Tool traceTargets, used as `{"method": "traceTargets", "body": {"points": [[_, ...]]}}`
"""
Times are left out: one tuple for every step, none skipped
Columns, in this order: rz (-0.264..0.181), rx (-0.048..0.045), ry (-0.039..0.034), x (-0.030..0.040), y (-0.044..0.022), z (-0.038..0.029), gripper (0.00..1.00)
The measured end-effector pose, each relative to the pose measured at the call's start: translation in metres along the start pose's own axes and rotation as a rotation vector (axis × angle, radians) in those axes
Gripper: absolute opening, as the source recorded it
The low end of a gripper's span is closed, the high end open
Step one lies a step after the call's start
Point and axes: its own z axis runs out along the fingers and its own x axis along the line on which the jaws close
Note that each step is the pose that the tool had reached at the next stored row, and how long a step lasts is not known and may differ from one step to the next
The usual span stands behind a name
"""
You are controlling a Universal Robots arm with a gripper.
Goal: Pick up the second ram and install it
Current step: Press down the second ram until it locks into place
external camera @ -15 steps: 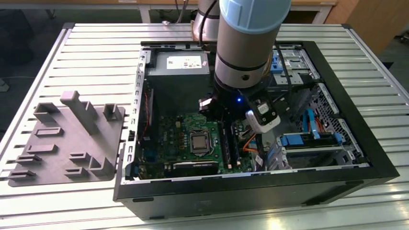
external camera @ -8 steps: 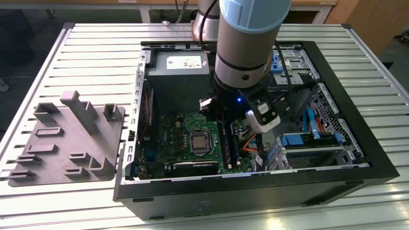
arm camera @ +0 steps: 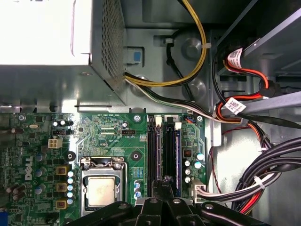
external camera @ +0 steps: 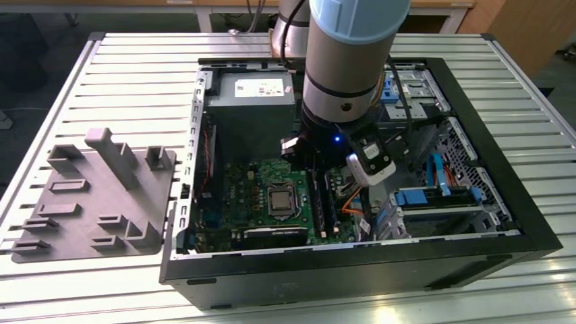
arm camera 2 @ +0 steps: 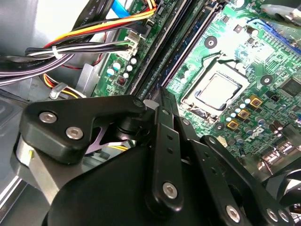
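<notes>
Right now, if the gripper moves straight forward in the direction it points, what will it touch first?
Probably the black memory slots on the green motherboard. In the first wrist view the gripper sits directly over them, and a blue stick appears already seated there. How much gap remains is unclear.

Light falls from overhead, bright and even across the ribbed bench point(external camera: 117, 74), with pale glare patches along its near edge. The arm shades the motherboard point(external camera: 261, 196) under the gripper point(arm camera: 164, 195). In the first wrist view the power supply point(arm camera: 42, 28) beyond the gripper is blown out white. In the second wrist view the black gripper linkage is dark, close and soft.
</notes>
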Motion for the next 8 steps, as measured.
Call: {"method": "traceTargets", "body": {"points": [[0.000,0.0000,0.0000,-0.0001,0.0002,0.0000,0.11],[0.000,0.0000,0.0000,-0.0001,0.0004,0.0000,0.11],[0.000,0.0001,0.0000,-0.0001,0.0008,0.0000,0.11],[0.000,0.0000,0.0000,0.0000,0.0012,0.0001,0.11],[0.000,-0.0001,0.0000,0.0000,0.0019,0.0002,0.11],[0.000,-0.0001,0.0000,0.0000,0.0025,0.0002,0.11],[0.000,-0.0001,0.0000,0.0000,0.0031,0.0003,0.11],[0.000,-0.0001,-0.0001,0.0000,0.0036,0.0004,0.11]]}}
